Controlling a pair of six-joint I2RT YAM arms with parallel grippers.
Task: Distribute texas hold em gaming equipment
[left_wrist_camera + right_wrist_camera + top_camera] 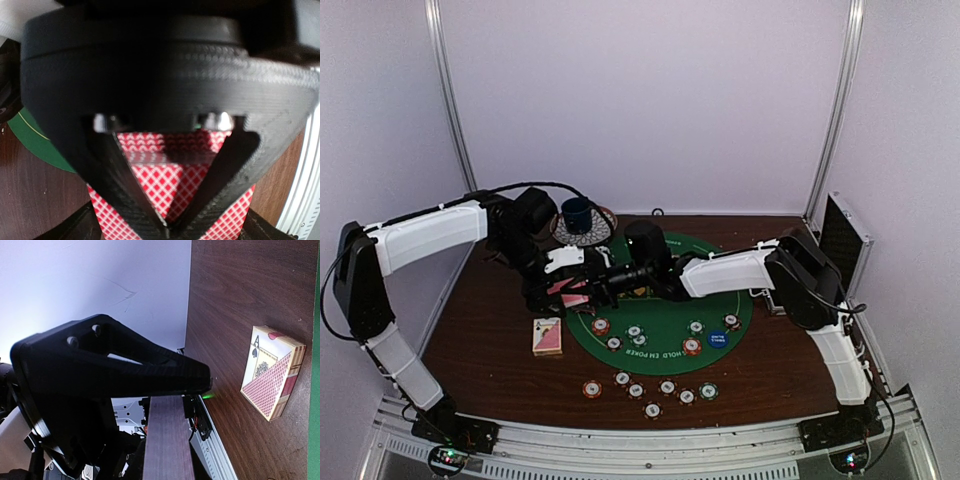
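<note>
Closest to the arms, loose chips [667, 386] sat on the table, with a card box [548, 337] just left of the green mat [660, 310]. At the mat's left edge, the left gripper [167, 231] had its fingertips pinched together right over the pink cards [165, 185]. Right gripper [608, 282], couldn't tell. Blue cup [578, 214] sat farthest back.

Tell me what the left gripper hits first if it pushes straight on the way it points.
The cards: they lie right beyond the closed tips of the left gripper. Whether they already touch is unclear.
</note>
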